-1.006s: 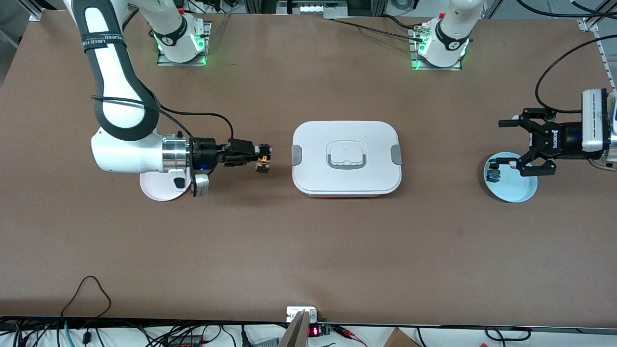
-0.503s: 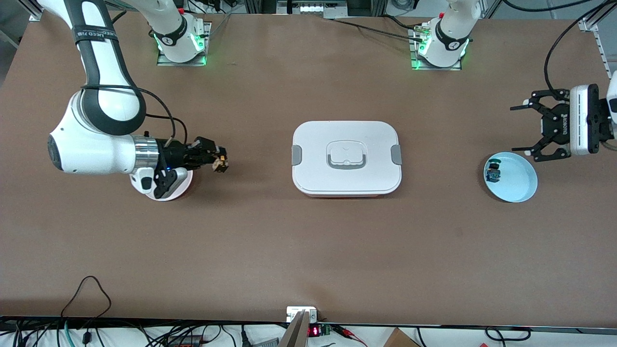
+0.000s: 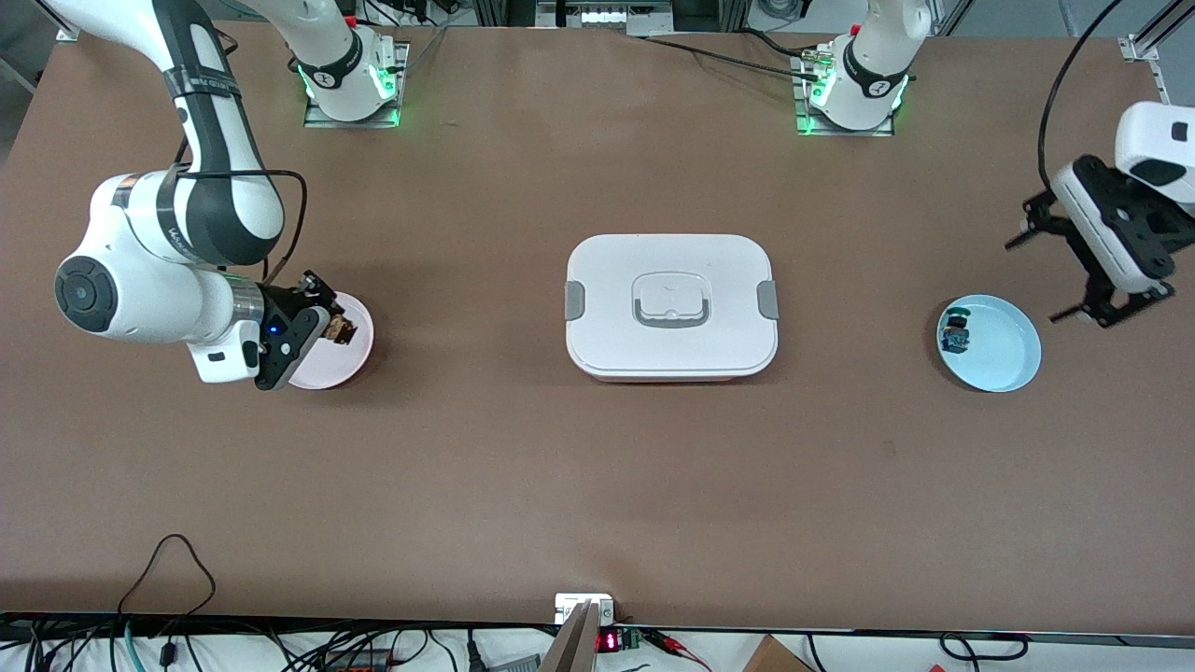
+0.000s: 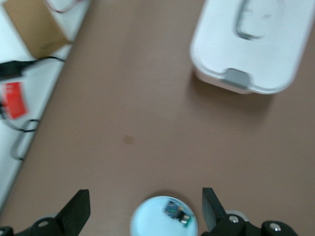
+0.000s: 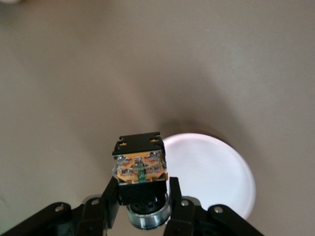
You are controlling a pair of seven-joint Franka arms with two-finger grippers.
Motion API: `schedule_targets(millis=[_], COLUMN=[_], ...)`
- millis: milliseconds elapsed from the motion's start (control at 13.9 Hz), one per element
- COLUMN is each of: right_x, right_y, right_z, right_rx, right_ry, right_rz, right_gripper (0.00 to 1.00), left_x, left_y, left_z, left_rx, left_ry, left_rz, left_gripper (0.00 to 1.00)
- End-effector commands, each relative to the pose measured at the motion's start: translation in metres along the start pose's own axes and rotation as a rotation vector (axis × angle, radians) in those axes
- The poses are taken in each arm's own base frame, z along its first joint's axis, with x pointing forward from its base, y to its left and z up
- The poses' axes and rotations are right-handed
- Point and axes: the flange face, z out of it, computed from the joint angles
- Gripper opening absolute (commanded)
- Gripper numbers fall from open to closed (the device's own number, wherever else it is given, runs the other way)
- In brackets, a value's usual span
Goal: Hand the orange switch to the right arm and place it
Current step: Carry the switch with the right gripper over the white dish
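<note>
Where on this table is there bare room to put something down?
Bare brown stretches lie between the pink plate and the white box, between the box and the blue plate, and all along the camera edge. The plates' ends are crowded by grippers.

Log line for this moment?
right gripper: shut on orange switch, over pink plate | left gripper: open, empty, moving away from blue plate

The orange switch (image 3: 340,329) has been carried by the right gripper (image 3: 331,322) over the pink plate (image 3: 359,350). The left gripper (image 3: 1060,271) has been pulled away from the blue plate (image 3: 1013,359).
</note>
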Motion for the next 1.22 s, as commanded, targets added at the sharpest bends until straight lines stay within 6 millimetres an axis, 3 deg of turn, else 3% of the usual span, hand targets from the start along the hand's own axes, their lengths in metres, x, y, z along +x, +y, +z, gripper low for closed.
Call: schedule_targets(millis=[0, 144, 359, 647, 862, 934, 1149], right_x=[-0.001, -0.004, -0.011, -0.023, -0.025, -0.027, -0.035], right_y=[0.009, 0.013, 0.015, 0.016, 0.015, 0.013, 0.008], right_z=[0.001, 0.014, 0.039, 0.061, 0.075, 0.083, 0.108], right_rx=[-0.120, -0.155, -0.163, -0.223, -0.241, -0.245, -0.249], right_ry=[-0.051, -0.057, -0.119, -0.244, -0.246, -0.241, -0.234], right_rz=[-0.207, -0.351, -0.404, -0.492, -0.511, -0.516, -0.530], right_gripper=[0.00, 0.00, 0.00, 0.00, 0.00, 0.00, 0.00], left_x=[-0.006, -0.014, -0.029, -0.039, -0.032, -0.019, -0.016], left_y=[0.003, 0.004, 0.006, 0.015, 0.039, 0.046, 0.050], left_z=[-0.020, -0.021, -0.028, -0.030, -0.044, -0.042, -0.041], left_rx=[0.085, 0.097, 0.065, 0.022, 0.049, 0.067, 0.070], left_ry=[-0.012, -0.045, -0.057, -0.101, -0.214, -0.242, -0.253], left_rz=[0.006, -0.042, -0.429, -0.771, -1.044, -1.075, -1.087], left_gripper=[1.00, 1.00, 1.00, 1.00, 1.00, 1.00, 1.00])
